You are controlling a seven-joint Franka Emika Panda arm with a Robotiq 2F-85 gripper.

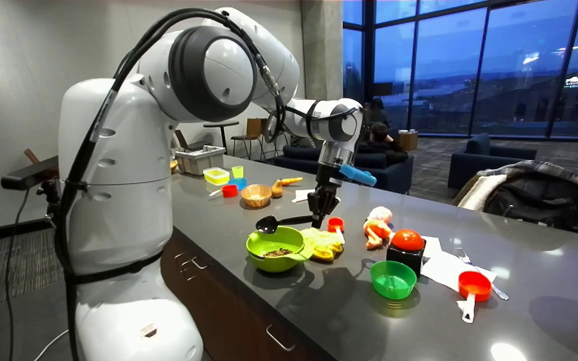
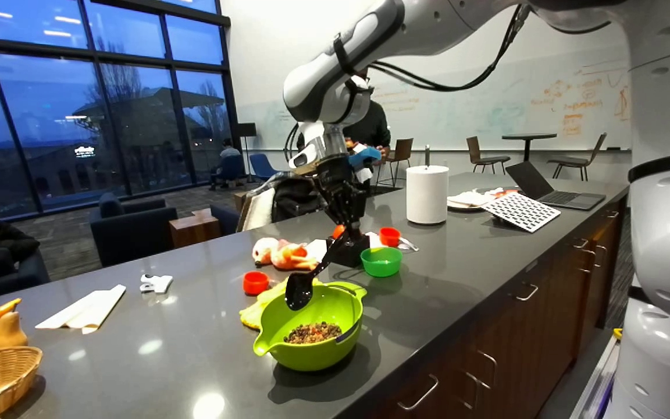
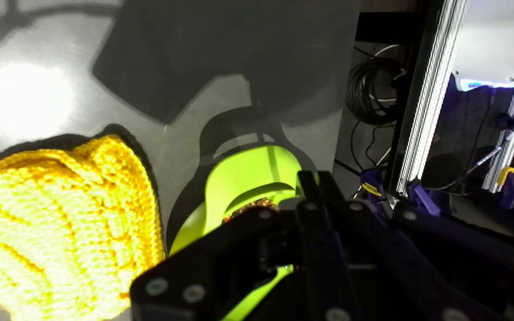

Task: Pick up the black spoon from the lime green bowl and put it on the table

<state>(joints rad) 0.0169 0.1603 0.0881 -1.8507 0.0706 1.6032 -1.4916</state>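
The black spoon [image 1: 268, 224] hangs above the lime green bowl [image 1: 271, 261], its handle running to my gripper [image 1: 317, 220]. In an exterior view the spoon's scoop [image 2: 299, 290] is tilted down over the far rim of the lime green bowl [image 2: 312, 357], which holds mixed peppercorns. My gripper [image 2: 346, 233] is shut on the handle, above the bowl's side. In the wrist view the fingertips [image 3: 314, 178] are close together beside the lime green bowl [image 3: 250, 171]; the spoon cannot be made out there against the dark fingers. The table [image 1: 339, 313] is dark grey.
A yellow knitted thing [image 3: 60, 236] lies against the bowl, with a red cup [image 1: 335, 223] behind it. A pink toy [image 1: 378, 226], a black box with a red dome [image 1: 404, 255] and a darker green dish [image 1: 393, 281] stand beyond. The table's edge [image 2: 410, 366] runs close to the bowl.
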